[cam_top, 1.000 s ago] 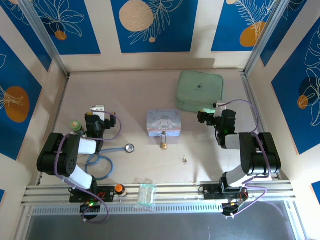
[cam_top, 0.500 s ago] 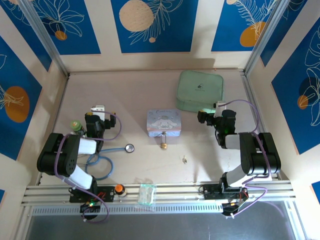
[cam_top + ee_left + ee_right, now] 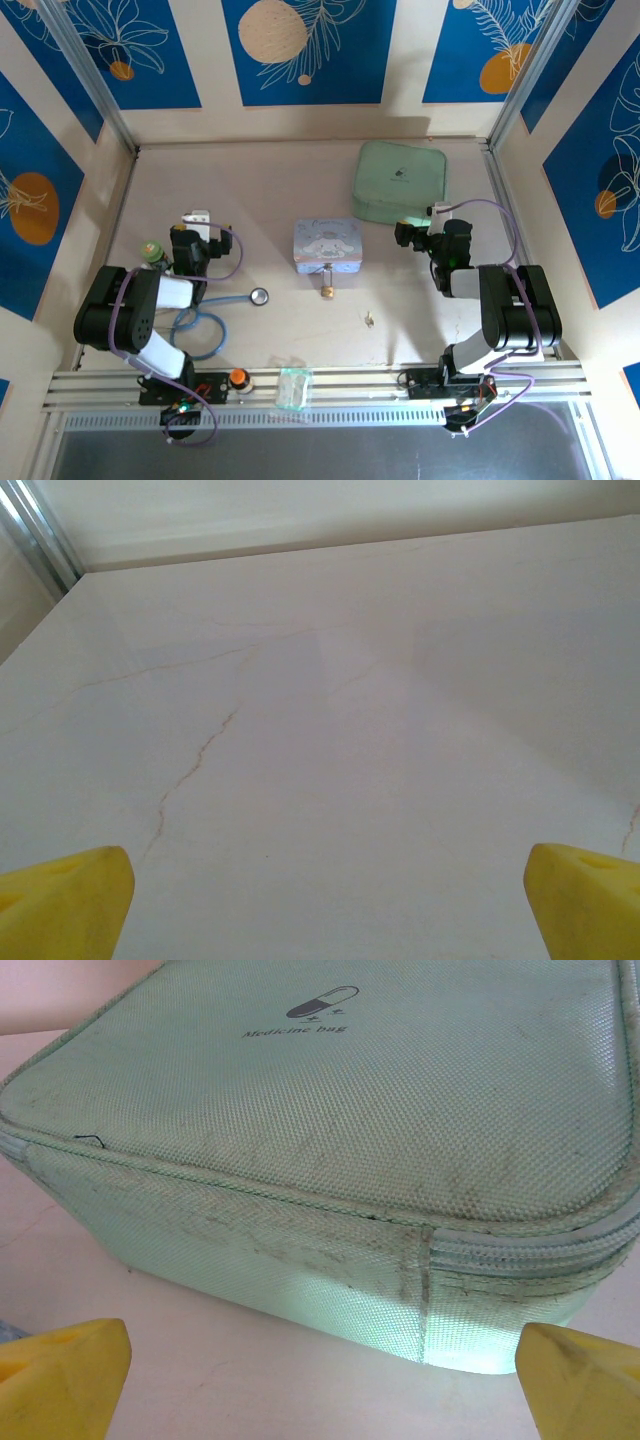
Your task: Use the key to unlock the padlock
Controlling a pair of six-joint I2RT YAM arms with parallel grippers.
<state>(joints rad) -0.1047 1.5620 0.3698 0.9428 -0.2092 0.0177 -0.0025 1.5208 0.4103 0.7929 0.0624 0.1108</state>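
Observation:
The tiny brass padlock [image 3: 327, 291] hangs from the front latch of the pale blue cartoon tin [image 3: 327, 245]. A very small grey key [image 3: 369, 320] rests to its right, nearer the front. My left gripper [image 3: 196, 222] sits at the left side, far from both, open over bare table, its yellow fingertips [image 3: 62, 905] wide apart. My right gripper [image 3: 414, 229] is at the right, also open, pointing at the near side of a mint-green medicine bag [image 3: 330, 1130], with nothing between its fingertips [image 3: 585, 1380].
The medicine bag [image 3: 400, 180] lies at the back right. A stethoscope head [image 3: 260, 296] on blue tubing [image 3: 198, 328] lies by the left arm, beside a small green-topped object [image 3: 151, 250]. An orange knob [image 3: 238, 377] and a clear packet [image 3: 294, 388] sit on the front rail.

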